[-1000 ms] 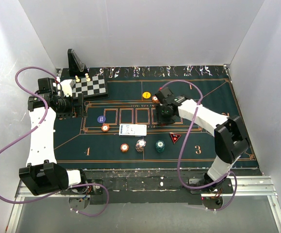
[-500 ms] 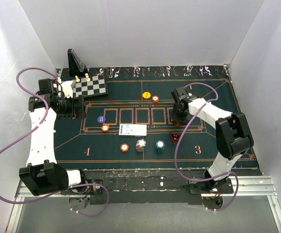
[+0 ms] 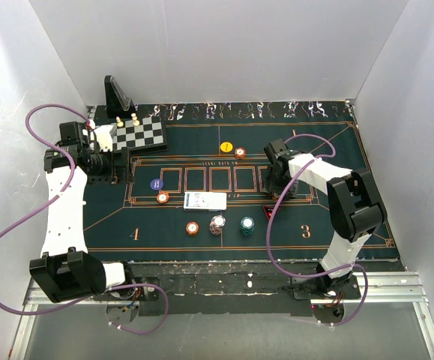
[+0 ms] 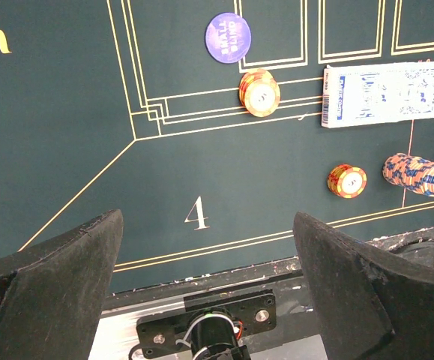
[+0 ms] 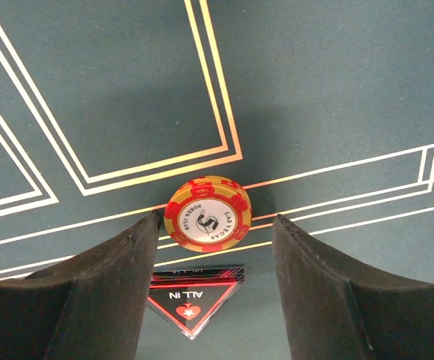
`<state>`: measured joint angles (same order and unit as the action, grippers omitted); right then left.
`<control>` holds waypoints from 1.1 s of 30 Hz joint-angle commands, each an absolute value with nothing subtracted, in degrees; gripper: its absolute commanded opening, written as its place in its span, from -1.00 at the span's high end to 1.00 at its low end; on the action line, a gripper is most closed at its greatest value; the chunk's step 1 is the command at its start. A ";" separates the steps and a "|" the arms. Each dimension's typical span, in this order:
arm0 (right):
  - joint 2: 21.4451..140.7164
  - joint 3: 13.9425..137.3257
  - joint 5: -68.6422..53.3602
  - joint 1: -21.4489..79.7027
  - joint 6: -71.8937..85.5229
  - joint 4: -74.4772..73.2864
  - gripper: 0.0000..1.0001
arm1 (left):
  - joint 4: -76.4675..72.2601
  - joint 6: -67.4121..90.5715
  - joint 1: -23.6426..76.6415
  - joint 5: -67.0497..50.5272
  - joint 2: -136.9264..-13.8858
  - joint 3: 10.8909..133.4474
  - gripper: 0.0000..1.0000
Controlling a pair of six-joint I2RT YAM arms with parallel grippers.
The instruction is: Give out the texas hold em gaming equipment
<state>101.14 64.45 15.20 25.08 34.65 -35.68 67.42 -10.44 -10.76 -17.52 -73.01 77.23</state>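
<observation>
Dark green mat (image 5: 336,75), gold lines; red-and-yellow chip (image 5: 207,218), white centre; purple disc (image 4: 228,37); red triangle marker (image 5: 194,300); blue-patterned card (image 4: 385,94)

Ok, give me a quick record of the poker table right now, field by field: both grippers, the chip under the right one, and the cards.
orange chip: flat on the mat, next to the red triangle marker
right gripper: open, a finger on each side of the orange chip
left gripper: open, nothing between the fingers
cards: lying mid-mat, blue pattern showing
</observation>
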 commanded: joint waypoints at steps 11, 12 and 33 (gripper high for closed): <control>86.40 71.27 17.05 33.91 32.26 -38.93 -0.63 | 66.89 -9.93 -10.90 -17.76 -71.19 77.87 -0.96; 85.96 72.32 16.79 35.67 31.91 -38.94 -0.64 | 66.80 -9.67 -10.99 -17.67 -71.19 77.70 -0.96; 98.17 81.12 9.32 58.62 32.52 -42.01 -0.81 | 66.71 -9.05 -10.99 -16.79 -70.84 77.43 -0.96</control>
<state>97.51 80.71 9.93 56.88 31.86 -42.22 67.31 -9.17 -10.76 -16.73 -72.95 77.25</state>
